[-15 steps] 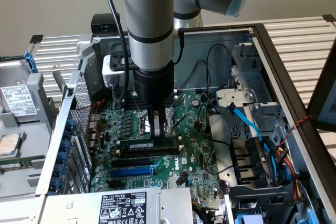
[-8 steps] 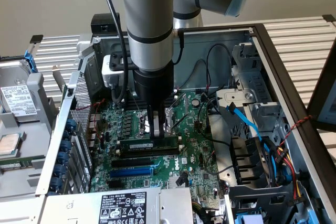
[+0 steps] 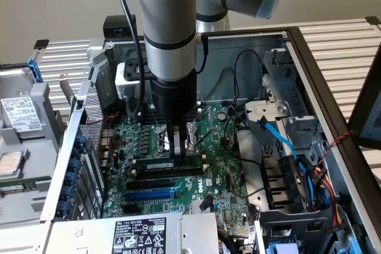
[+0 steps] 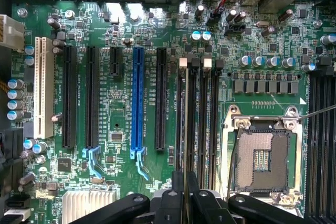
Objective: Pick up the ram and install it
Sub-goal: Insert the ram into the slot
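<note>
The ram [image 3: 161, 163] is a thin green stick with a white label. It stands on edge on the motherboard [image 3: 223, 171], along the black memory slot farthest from the CPU socket [image 4: 261, 158]. My gripper [image 3: 175, 151] comes straight down on its middle and is shut on its top edge. In the wrist view the ram [image 4: 185, 129] is edge-on, a thin line running out from between the fingers of my gripper [image 4: 185, 200]. It lies in line with a slot that has a white latch [image 4: 182, 62] at its end. I cannot tell whether it is seated. More black slots [image 3: 161, 183] and the blue slot [image 3: 149, 195] lie beside it.
The board lies inside an open PC case [image 3: 309, 57]. Black cables and a blue cable [image 3: 277, 135] sit on the exterior view's right, by a drive cage [image 3: 286, 191]. A labelled power supply [image 3: 140, 233] borders the front. A white slot [image 4: 43, 87] sits beyond the blue slot [image 4: 137, 98].
</note>
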`<action>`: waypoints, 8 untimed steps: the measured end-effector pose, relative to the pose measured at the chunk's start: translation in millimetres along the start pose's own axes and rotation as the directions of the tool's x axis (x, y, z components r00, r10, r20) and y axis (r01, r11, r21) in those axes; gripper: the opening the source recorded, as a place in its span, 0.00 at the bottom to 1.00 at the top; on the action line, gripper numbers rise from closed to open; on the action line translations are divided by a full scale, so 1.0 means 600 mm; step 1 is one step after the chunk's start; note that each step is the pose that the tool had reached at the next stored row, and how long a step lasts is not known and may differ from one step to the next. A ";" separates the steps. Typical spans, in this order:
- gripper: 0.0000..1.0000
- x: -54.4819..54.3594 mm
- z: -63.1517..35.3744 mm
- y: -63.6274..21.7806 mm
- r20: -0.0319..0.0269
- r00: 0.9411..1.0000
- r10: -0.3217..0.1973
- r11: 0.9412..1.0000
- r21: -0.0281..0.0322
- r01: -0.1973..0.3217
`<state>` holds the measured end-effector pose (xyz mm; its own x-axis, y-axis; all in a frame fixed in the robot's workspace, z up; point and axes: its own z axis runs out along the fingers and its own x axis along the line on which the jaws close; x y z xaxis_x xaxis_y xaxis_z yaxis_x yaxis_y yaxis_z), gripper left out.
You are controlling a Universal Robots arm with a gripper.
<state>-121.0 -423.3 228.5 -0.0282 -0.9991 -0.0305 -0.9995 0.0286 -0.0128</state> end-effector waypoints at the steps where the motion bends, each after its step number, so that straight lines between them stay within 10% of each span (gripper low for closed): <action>1: 0.14 0.000 0.000 0.000 0.000 1.000 0.000 1.000 0.000 0.000; 8: 0.14 0.000 0.000 0.000 0.004 1.000 0.005 1.000 -0.001 -0.005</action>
<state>-121.0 -423.3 228.5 -0.0336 -0.9988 -0.0344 -0.9994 0.0340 -0.0118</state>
